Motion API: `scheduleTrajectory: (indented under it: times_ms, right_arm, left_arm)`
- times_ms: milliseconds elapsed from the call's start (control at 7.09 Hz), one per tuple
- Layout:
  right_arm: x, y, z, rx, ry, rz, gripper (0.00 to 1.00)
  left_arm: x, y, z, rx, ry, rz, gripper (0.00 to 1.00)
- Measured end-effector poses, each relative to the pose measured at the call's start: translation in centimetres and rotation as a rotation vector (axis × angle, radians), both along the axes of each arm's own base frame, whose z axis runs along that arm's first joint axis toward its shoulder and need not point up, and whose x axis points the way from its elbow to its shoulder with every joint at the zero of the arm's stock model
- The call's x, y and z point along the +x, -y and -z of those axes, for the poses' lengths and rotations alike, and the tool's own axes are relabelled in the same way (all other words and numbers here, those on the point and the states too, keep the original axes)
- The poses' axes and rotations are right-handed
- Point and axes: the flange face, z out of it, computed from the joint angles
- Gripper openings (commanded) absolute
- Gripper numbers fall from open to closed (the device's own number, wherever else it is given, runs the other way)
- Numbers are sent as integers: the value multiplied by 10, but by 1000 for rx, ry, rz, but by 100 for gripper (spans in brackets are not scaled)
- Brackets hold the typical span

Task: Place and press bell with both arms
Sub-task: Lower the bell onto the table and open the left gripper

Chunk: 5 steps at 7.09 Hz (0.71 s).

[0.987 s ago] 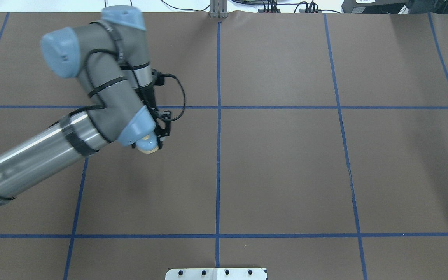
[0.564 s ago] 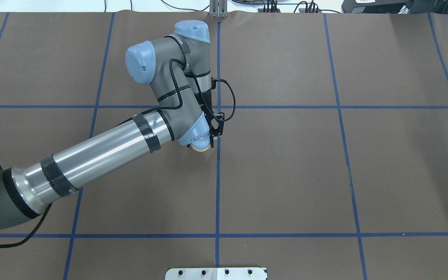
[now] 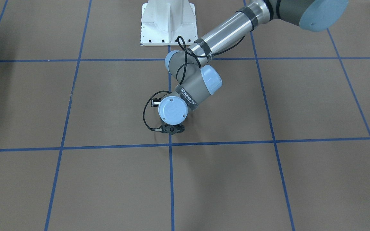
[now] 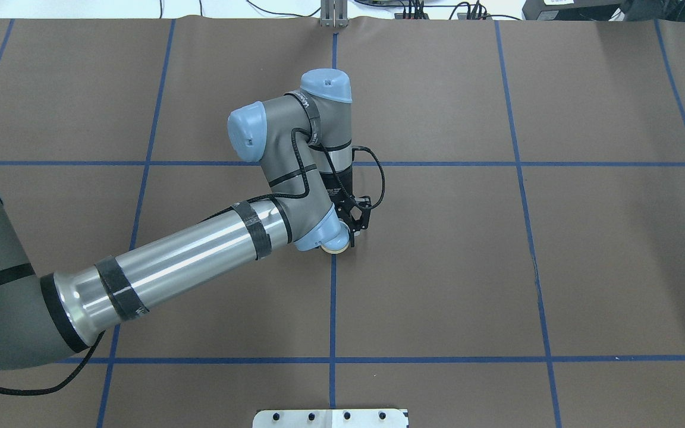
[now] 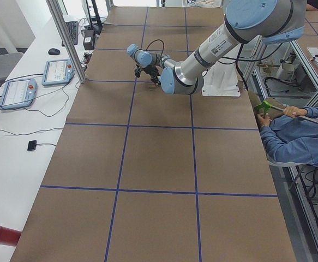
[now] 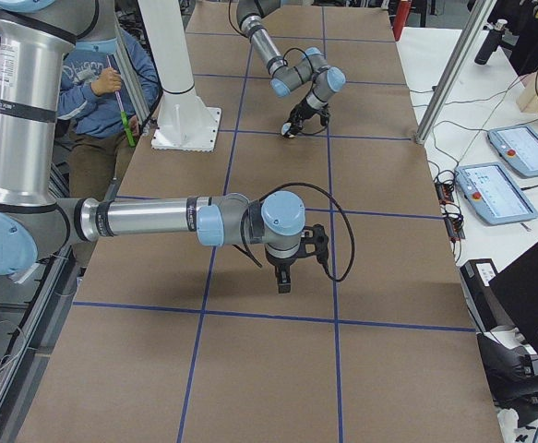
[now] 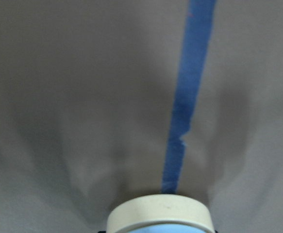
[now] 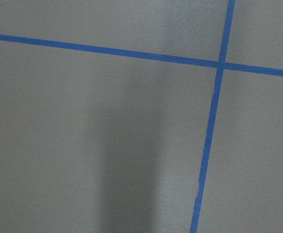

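My left gripper (image 4: 349,236) is shut on the bell (image 4: 337,249), a light-blue dome with a cream base, right at the table's centre blue line. My wrist joint hides most of the bell in the overhead view. The left wrist view shows its cream base (image 7: 159,213) low over the brown mat, above the blue tape line. I cannot tell whether it touches the mat. It also shows small in the exterior right view (image 6: 290,133). My right gripper (image 6: 282,280) points down over the mat far to my right. It shows only in that side view, so I cannot tell its state.
The white bolted pedestal (image 3: 168,22) stands at the table's near edge. A metal post (image 4: 333,15) stands at the far edge. Pendants (image 5: 60,71) lie on the side table. A seated person in blue (image 5: 300,142) is beside the table.
My left arm has swept to the right with the bell in its gripper, from the left-hand grid cell to the centre blue line.
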Motion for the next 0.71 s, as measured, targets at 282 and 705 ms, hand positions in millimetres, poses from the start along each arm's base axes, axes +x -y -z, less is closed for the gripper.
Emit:
scheduleTrajectory:
  times_ms: [282, 705]
  right_arm:
    - [0, 1, -5, -8, 0, 0, 100]
    - [-1, 3, -8, -11, 0, 1, 100]
  left_arm:
    - [1, 0, 2, 0, 1, 2, 0]
    - [-1, 2, 1, 0, 2, 4, 67]
